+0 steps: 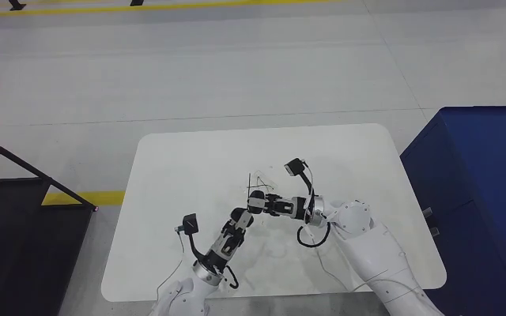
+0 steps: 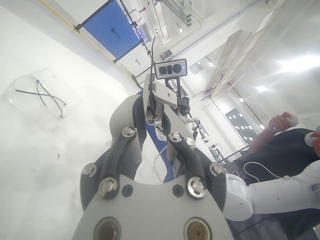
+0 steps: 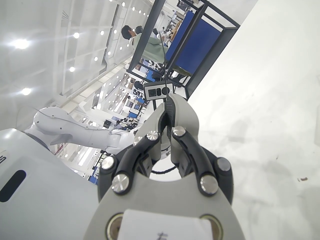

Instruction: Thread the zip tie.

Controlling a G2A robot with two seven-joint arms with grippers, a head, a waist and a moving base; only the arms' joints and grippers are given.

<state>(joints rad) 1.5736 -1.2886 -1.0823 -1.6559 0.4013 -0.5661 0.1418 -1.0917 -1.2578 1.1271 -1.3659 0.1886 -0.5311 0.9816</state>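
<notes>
My right gripper (image 3: 169,101) is shut on a thin black zip tie (image 3: 163,61), whose strap rises straight out past the fingertips. Over the middle of the white table (image 1: 198,158) both grippers meet, the right gripper (image 1: 255,202) tip to tip with the left gripper (image 1: 243,216). In the left wrist view my left gripper (image 2: 152,101) stands open, its fingers (image 2: 125,113) on either side of the right gripper's tips. The zip tie (image 2: 152,53) sticks up above them. Whether it touches the left pads is hidden.
A clear plastic bag (image 2: 37,93) with spare zip ties lies flat on the table just beyond the grippers. A blue cabinet (image 1: 466,182) stands by the table's right edge and a black frame (image 1: 32,170) off its left side.
</notes>
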